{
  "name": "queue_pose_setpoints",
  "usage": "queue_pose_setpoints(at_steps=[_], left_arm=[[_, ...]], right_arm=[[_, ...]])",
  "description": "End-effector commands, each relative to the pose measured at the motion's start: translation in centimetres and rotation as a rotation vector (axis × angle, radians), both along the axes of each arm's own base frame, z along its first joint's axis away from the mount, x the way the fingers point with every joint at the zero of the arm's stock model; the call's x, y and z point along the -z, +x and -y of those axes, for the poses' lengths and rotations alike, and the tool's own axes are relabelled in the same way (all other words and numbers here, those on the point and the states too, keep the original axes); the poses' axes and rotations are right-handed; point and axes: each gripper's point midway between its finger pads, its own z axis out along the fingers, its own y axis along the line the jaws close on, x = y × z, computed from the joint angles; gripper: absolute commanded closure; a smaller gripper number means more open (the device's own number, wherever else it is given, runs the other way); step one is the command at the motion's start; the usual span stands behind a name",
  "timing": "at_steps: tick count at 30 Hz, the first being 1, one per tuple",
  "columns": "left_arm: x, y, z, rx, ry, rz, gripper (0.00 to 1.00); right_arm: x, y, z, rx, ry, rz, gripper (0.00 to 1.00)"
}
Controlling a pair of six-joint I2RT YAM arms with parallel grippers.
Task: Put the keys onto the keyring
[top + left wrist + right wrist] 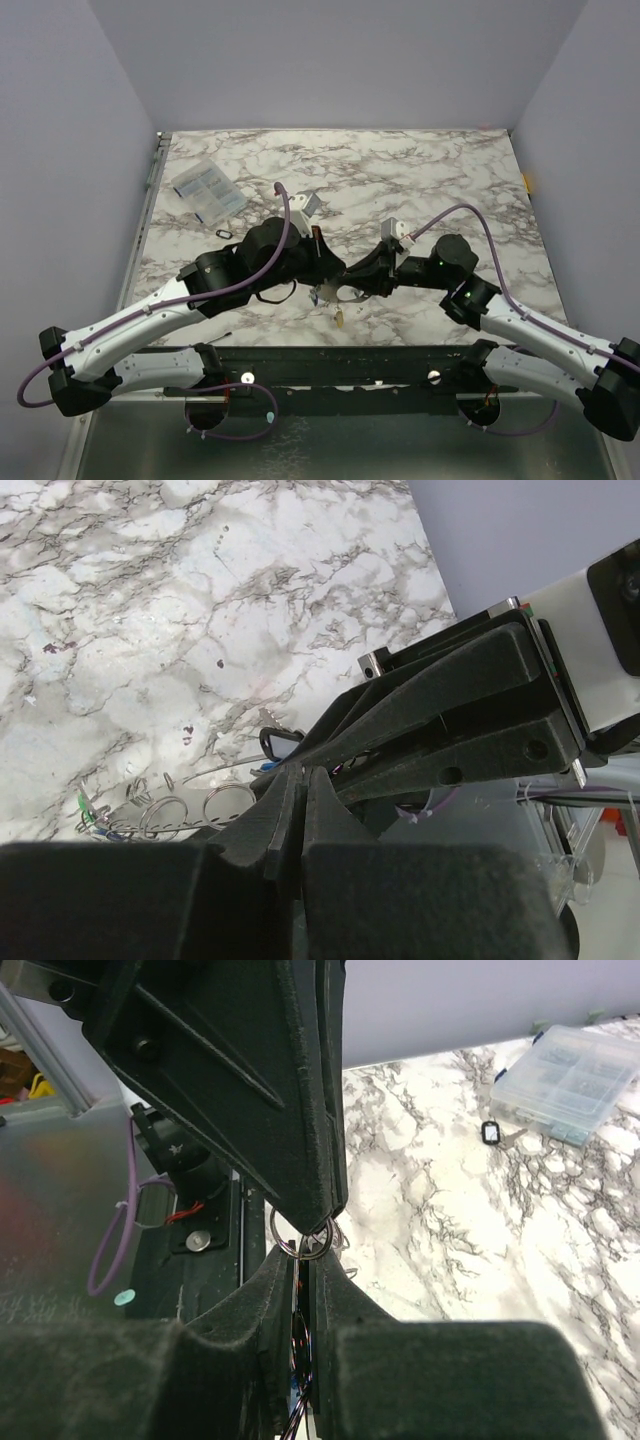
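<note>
My two grippers meet tip to tip over the near middle of the marble table point(420, 180). The right gripper point(352, 283) point(305, 1255) is shut, and a thin metal keyring point(273, 1228) sits at its tips. The left gripper point(325, 272) point(300, 775) is shut, its fingers point(250, 1080) coming down onto that ring's top; whether they pinch it is hidden. More linked rings point(229, 784) trail to the left, with a green-headed key point(88, 815) at their end. A yellowish key point(340, 318) hangs just below the grippers. A speck of blue point(262, 770) shows beside the left tips.
A clear plastic compartment box point(208, 190) point(560, 1085) lies at the far left of the table. A black-headed key point(225, 232) point(492, 1132) lies just in front of it. The black base rail point(330, 365) runs along the near edge. Walls close in the sides.
</note>
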Motion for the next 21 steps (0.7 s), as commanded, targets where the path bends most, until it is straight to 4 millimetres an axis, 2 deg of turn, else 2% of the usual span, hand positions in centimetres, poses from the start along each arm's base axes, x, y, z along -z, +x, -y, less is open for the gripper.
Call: queue_pose_setpoints(at_steps=[1, 5, 8, 14, 21], left_arm=[[-1.0, -0.2, 0.5, 0.026, -0.02, 0.006, 1.0], [-0.9, -0.2, 0.7, 0.042, -0.009, 0.018, 1.0], [-0.7, -0.2, 0.8, 0.055, 0.006, 0.03, 1.0], [-0.4, 0.0, 0.8, 0.06, 0.024, 0.043, 1.0], [-0.5, 0.0, 0.6, 0.058, 0.024, 0.05, 1.0]], right_arm=[[-1.1, 0.4, -0.2, 0.012, 0.02, 0.039, 0.84], [-1.7, -0.3, -0.2, -0.029, 0.022, 0.046, 0.52], [-2.3, -1.0, -0.2, -0.064, 0.027, 0.047, 0.39], [-2.8, -1.1, -0.2, -0.074, -0.003, 0.036, 0.37], [-0.9, -0.3, -0.2, -0.041, -0.081, 0.009, 0.42]])
